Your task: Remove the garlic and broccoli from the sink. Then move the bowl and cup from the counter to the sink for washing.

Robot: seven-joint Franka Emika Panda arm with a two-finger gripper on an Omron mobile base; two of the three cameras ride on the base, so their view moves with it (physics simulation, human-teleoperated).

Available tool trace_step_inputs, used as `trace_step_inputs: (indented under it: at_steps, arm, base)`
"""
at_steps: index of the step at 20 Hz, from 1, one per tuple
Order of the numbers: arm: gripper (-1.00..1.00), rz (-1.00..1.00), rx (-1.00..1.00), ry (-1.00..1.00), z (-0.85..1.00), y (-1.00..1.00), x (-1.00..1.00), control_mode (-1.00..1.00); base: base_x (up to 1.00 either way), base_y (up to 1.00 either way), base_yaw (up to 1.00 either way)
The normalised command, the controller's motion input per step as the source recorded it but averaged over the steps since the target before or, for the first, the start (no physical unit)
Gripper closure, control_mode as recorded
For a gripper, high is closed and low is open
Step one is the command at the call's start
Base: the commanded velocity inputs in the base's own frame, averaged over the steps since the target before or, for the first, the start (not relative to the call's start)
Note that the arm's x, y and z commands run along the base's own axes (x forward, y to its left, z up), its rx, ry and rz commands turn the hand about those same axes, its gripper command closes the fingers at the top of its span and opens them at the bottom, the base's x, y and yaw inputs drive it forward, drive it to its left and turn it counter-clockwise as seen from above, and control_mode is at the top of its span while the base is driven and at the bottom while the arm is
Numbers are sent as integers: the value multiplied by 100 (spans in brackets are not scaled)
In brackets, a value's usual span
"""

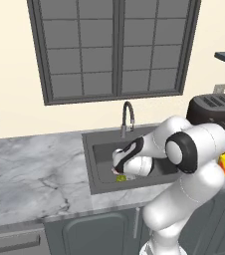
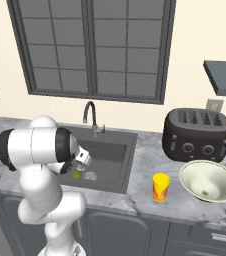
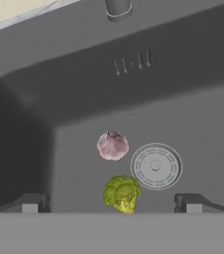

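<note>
Sink (image 3: 193, 114) floor: broccoli (image 3: 121, 192) sits between tips of tool (image 3: 111, 206), spread wide and empty; garlic (image 3: 113, 145) just beyond, drain disc (image 3: 156, 166) beside both.

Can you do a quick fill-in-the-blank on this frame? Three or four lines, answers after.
1. The garlic and broccoli lie inside the ____.
2. The gripper hangs over the broccoli with its jaws ____.
3. The cup stands on the counter beside the ____.
4. Behind the bowl sits a dark ____.

Answers: sink; open; bowl; toaster
</note>
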Motion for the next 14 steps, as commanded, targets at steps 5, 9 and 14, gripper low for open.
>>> trace_step_inputs:
  at_steps: [5,9,14]
  arm:
    - [-100,0,0,0,-13,0,6,-100]
    - [-100,0,-1,0,-13,0,4,-100]
    - [-100,0,-2,0,-13,0,5,-100]
  base:
    - [0,0,0]
    - [0,0,0]
    - [0,0,0]
